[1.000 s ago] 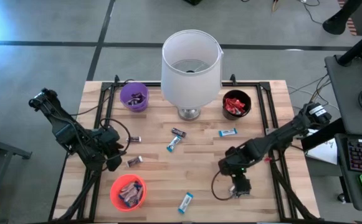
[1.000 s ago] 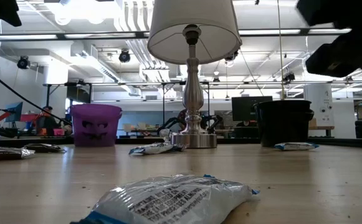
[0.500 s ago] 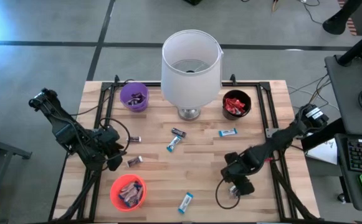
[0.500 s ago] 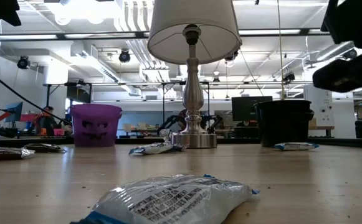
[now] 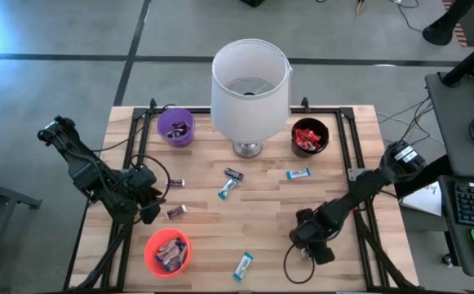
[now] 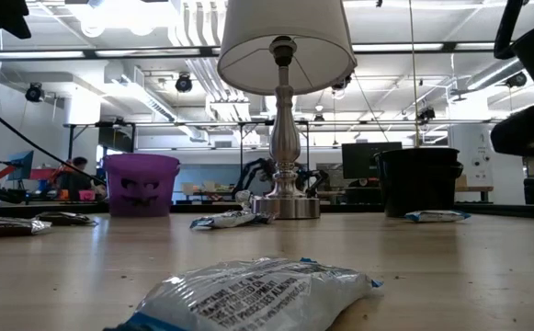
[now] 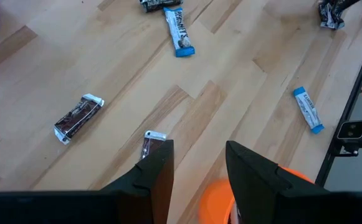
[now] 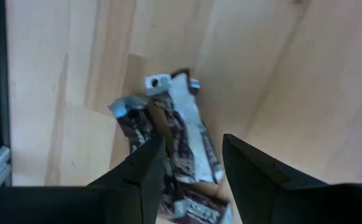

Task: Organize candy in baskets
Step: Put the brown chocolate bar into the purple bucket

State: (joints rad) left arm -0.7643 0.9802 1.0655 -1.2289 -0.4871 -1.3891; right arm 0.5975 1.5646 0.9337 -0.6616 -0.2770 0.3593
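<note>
White lamp (image 5: 250, 82) stands at 12 o'clock on the surface (image 5: 269, 237), between purple basket (image 5: 175, 127) and black basket (image 5: 310, 136); orange basket (image 5: 167, 251) at 7. Right end effector (image 8: 190, 165), fingers apart, hovers over dark candy (image 8: 181, 146) at 5; left end effector (image 7: 199, 165) parted, empty, at 9. Wrapper print unreadable.

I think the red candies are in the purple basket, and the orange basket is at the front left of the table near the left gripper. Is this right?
Not quite. The high view shows the red candies in the black basket, to the right of the lamp. The purple basket holds dark-wrapped ones. The orange basket is indeed at the front left, near the left gripper.
</note>
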